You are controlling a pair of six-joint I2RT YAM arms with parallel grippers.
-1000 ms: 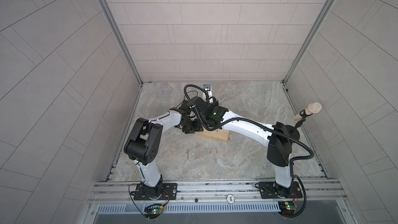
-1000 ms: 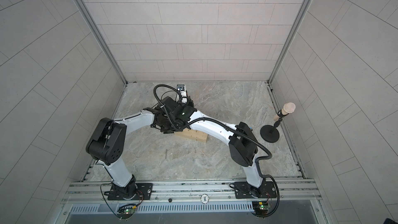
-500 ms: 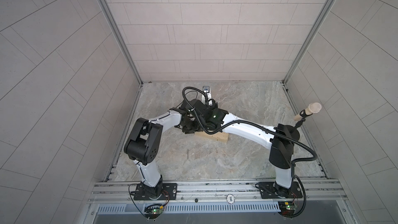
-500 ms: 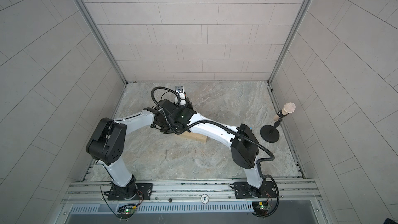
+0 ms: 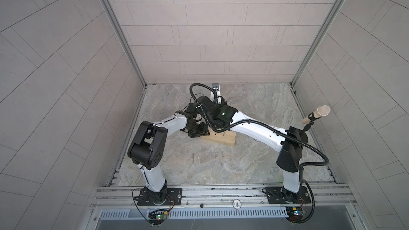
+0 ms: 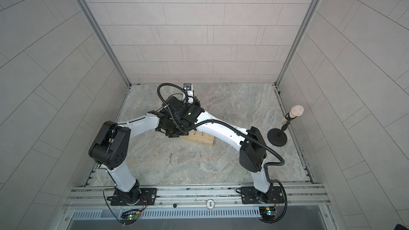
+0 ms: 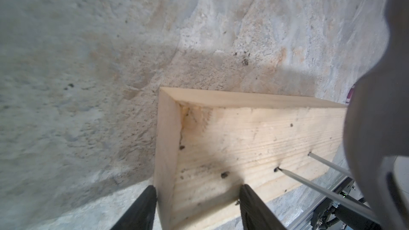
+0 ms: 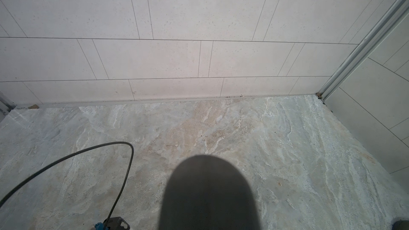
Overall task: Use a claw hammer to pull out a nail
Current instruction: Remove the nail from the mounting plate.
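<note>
While the left hand (image 7: 197,190), released and spread, straddles the end corner of a wooden block (image 7: 243,133) on the counter (image 7: 88,63), the right hand (image 5: 218,101), clenched, apparently holds the claw hammer (image 7: 376,129). Its blurred steel head fills the left wrist view's right edge, over two nails (image 7: 294,177) standing just left of it. Its long axis seems to run up the frame, dark handle end toward the back wall (image 8: 199,40).
</note>
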